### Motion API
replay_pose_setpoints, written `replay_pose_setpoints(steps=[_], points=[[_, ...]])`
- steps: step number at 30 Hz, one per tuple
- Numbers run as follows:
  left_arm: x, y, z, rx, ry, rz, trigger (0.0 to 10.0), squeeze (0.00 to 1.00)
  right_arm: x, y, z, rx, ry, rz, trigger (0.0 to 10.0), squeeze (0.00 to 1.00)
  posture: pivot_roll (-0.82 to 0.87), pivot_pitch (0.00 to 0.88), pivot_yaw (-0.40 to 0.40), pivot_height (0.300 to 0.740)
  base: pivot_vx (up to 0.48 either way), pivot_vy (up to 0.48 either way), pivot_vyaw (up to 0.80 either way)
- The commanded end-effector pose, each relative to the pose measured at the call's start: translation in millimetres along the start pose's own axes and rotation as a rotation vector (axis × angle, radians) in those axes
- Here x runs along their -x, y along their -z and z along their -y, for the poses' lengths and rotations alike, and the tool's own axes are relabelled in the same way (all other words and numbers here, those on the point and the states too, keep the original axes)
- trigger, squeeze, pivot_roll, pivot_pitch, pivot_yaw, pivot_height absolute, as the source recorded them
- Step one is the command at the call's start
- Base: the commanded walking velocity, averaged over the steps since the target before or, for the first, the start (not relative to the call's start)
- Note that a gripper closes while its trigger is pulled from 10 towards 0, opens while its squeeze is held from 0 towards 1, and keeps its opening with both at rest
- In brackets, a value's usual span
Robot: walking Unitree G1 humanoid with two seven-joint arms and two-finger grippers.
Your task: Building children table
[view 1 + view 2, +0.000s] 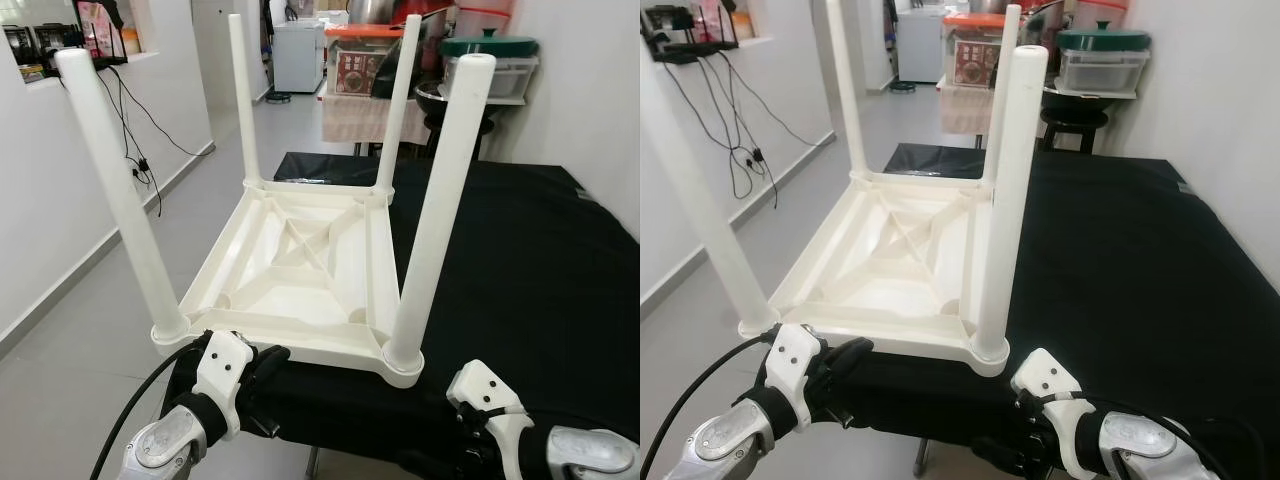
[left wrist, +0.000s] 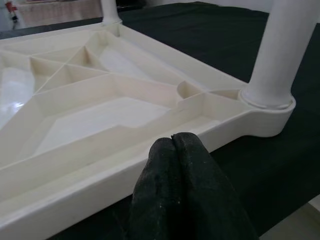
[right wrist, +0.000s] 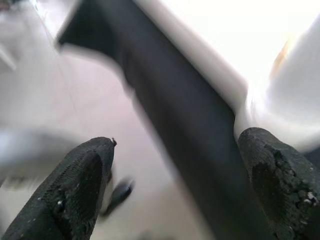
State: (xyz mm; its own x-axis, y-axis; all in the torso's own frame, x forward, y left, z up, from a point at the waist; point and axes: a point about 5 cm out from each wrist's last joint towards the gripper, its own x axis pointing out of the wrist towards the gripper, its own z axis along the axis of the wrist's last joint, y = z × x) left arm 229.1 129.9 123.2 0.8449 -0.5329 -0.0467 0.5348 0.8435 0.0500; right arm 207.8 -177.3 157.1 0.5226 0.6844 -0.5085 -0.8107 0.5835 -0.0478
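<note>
A white plastic children's table (image 1: 300,270) lies upside down on a black-covered surface (image 1: 520,270), its ribbed underside facing up. Its legs stand upright in the corner sockets: front-left leg (image 1: 115,190), front-right leg (image 1: 440,210) and two at the back (image 1: 243,95). My left gripper (image 2: 172,142) is shut with nothing in it, tips just short of the table's front rim (image 2: 100,175), between the two front legs. My right gripper (image 3: 176,140) is open beside the front-right corner socket (image 3: 280,115), low at the black surface's front edge.
The black surface extends far to the right and back. Grey floor (image 1: 90,330) runs along the left, with cables (image 1: 140,150) hanging on the white wall. Shelves with boxes and a green-lidded pot (image 1: 490,50) stand at the back.
</note>
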Motion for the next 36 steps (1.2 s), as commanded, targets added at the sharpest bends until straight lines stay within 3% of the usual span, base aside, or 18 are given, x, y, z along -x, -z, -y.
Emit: replay_pose_setpoints(steps=[1, 3, 6, 10, 16, 27, 36], points=[[6.2, 3.6, -6.7, 0.028, -0.065, -0.028, 10.0, 0.00, -15.5, -15.1, -3.5, 0.019, -0.046, 0.067, 10.0, 0.00, -0.06, 0.000, -0.016, 0.740, 0.000, 0.000, 0.00], [14.4, 9.5, -14.1, 0.048, -0.140, -0.068, 10.0, 0.00, -27.5, -25.0, -6.3, 0.049, -0.096, 0.093, 10.0, 0.00, -0.06, 0.000, -0.017, 0.740, 0.000, 0.000, 0.00], [22.3, 15.4, -19.4, 0.055, -0.199, -0.101, 10.0, 0.00, -32.6, -27.9, -7.5, 0.071, -0.125, 0.093, 10.0, 0.00, -0.04, 0.000, -0.019, 0.740, 0.000, 0.000, 0.00], [34.0, 23.2, -21.0, 0.106, -0.283, -0.130, 10.0, 0.00, -44.2, -31.9, 1.0, 0.067, -0.102, 0.105, 10.0, 0.00, -0.02, 0.000, -0.033, 0.740, 0.000, 0.000, 0.00], [33.3, 19.8, -17.6, 0.084, -0.269, -0.122, 10.0, 0.00, -45.8, -29.1, 0.1, 0.050, -0.100, 0.106, 10.0, 0.00, -0.03, 0.000, -0.034, 0.740, 0.000, 0.000, 0.00], [21.8, 9.2, -6.4, 0.043, -0.132, -0.104, 10.0, 0.00, -51.7, -22.2, -0.9, 0.006, -0.048, 0.098, 10.0, 0.00, -0.05, 0.000, -0.016, 0.740, 0.000, 0.480, 0.00], [20.0, 7.8, -4.3, 0.036, -0.102, -0.097, 10.0, 0.00, -59.7, -21.2, 7.8, 0.019, 0.031, 0.094, 10.0, 0.00, -0.04, 0.000, -0.018, 0.740, 0.000, 0.366, 0.00]])
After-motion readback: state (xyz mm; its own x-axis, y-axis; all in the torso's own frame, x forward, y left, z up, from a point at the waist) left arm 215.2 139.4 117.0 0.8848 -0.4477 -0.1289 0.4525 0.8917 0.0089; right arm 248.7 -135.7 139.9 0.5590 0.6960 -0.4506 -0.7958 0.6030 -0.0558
